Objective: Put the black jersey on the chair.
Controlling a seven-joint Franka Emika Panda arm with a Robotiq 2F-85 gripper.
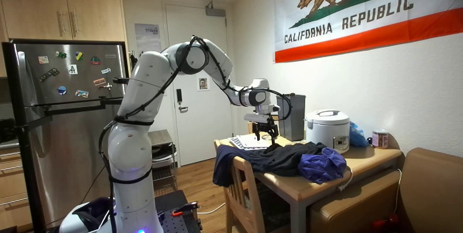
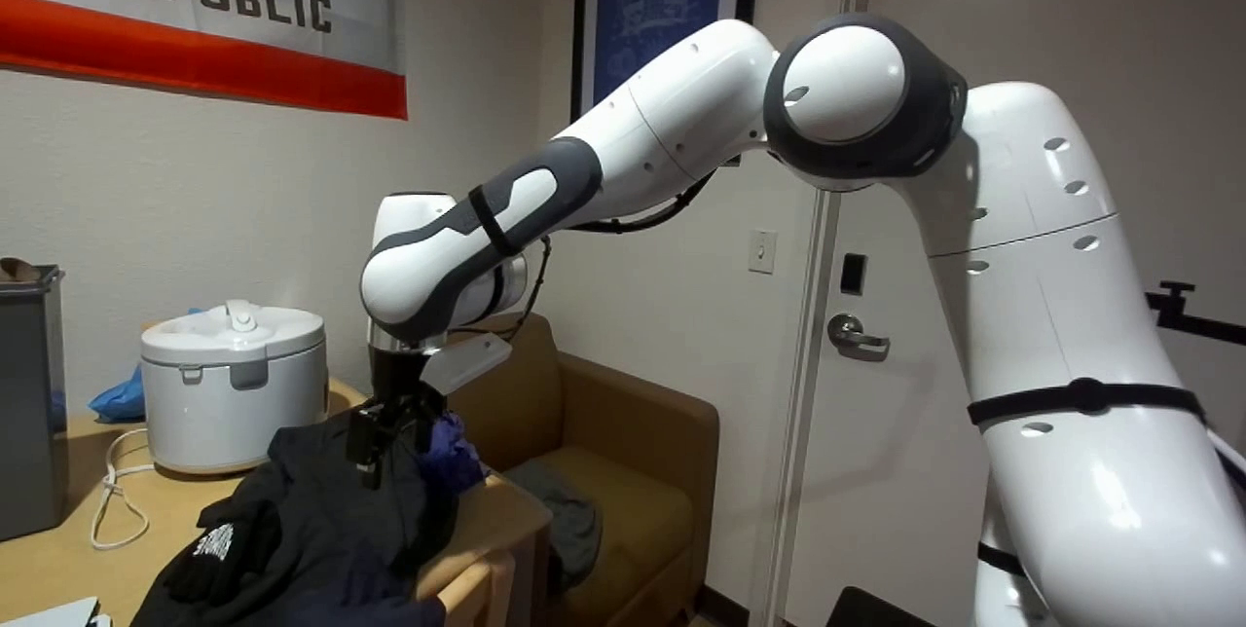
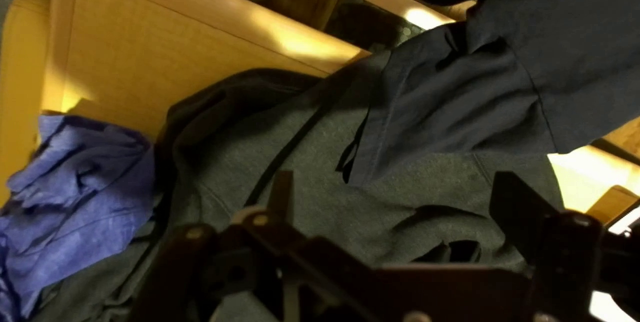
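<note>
Pale wall (image 1: 361,88) with California Republic flag (image 1: 365,17), white door (image 1: 202,121), steel refrigerator (image 1: 86,128) beneath wooden cabinets (image 1: 94,5), brown floor (image 1: 204,186).

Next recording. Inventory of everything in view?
table: 1, tan, near wall
chair: at least 1, tan, beside table
black garment: at least 1, black, on table
navy garment: 1, navy, over chair back
purple cloth: 1, purple, table edge
rice cooker: 1, white, on table
bin: 1, grey, on table
bag: 1, blue, near wall
jar: 1, reddish, on table
papers: unclear, white, on table
sofa: 1, brown, beside table
grey cloth: 1, grey, on sofa
flag: 1, white and red, wall
framed poster: 1, blue, adjoining wall
fridge: 1, silver, behind arm
cupboard doors: 2, tan, above fridge
door: 1, pale, each exterior view
arm: 1, white, over table
gripper: 1, black, open over black garment
</note>
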